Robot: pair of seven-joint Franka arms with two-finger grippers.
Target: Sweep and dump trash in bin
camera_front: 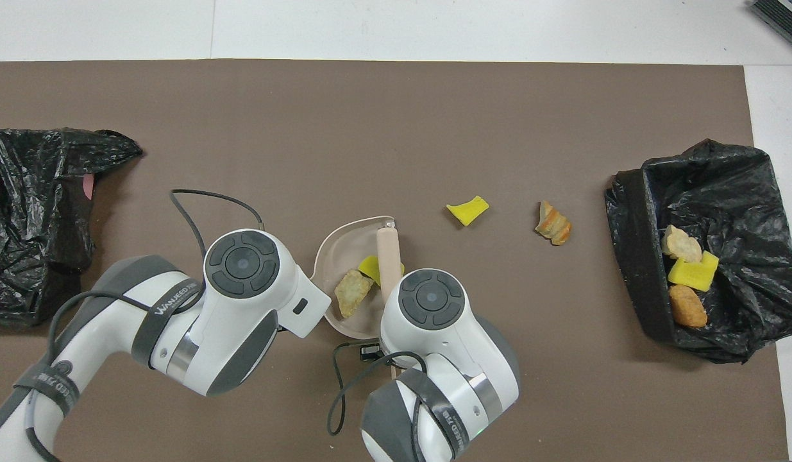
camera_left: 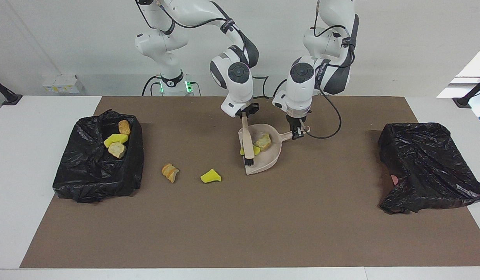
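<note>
My right gripper is shut on the handle of a beige brush, whose black bristles rest in the mouth of the beige dustpan. The pan's handle is held in my shut left gripper. Inside the pan lie two pieces of trash: a tan bread bit and a yellow chunk. Another yellow chunk and a bread slice lie on the mat between the pan and the bin. Both grippers are hidden under the wrists in the overhead view.
The black-bagged bin at the right arm's end holds yellow and tan pieces. A second black bag lies at the left arm's end. A brown mat covers the table.
</note>
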